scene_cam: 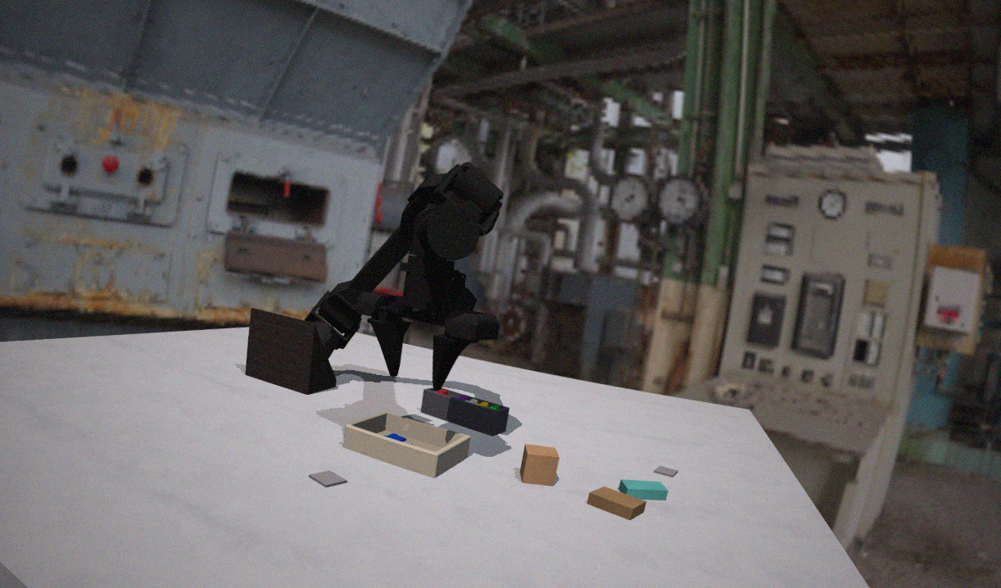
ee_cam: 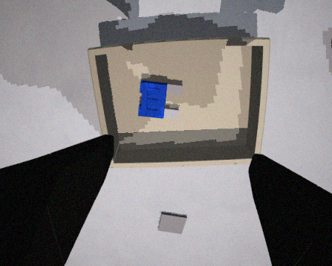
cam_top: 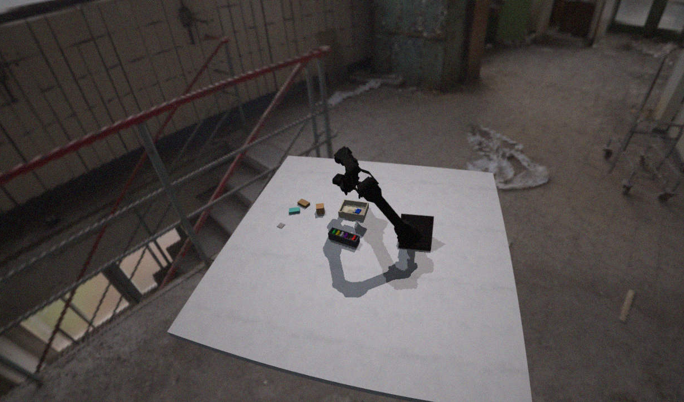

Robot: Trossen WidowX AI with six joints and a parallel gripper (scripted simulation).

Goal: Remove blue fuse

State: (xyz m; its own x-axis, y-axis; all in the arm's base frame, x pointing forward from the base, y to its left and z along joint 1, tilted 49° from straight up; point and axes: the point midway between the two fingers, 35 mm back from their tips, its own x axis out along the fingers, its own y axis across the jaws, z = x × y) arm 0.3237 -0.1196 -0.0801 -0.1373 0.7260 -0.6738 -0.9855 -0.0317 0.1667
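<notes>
— Rusty plant machinery behind, white table (scene_cam: 160, 468) in front. Where is the blue fuse (ee_cam: 152, 99)?

— Lying flat on the floor of the tray (ee_cam: 259, 105), toward one side, free of the walls.

— And the gripper (scene_cam: 416, 365)?

— Above the tray, jaws spread wide, nothing between them.

— How would the fuse handle?

— Probably light, stiff and a bit slick. I would pinch its blue body across the flat faces, not the thin metal prongs.

— Neighbours?

— The fuse block (scene_cam: 466, 410) stands just beside the tray with its other fuses seated. Small blocks (scene_cam: 539, 464) lie further off.
</notes>
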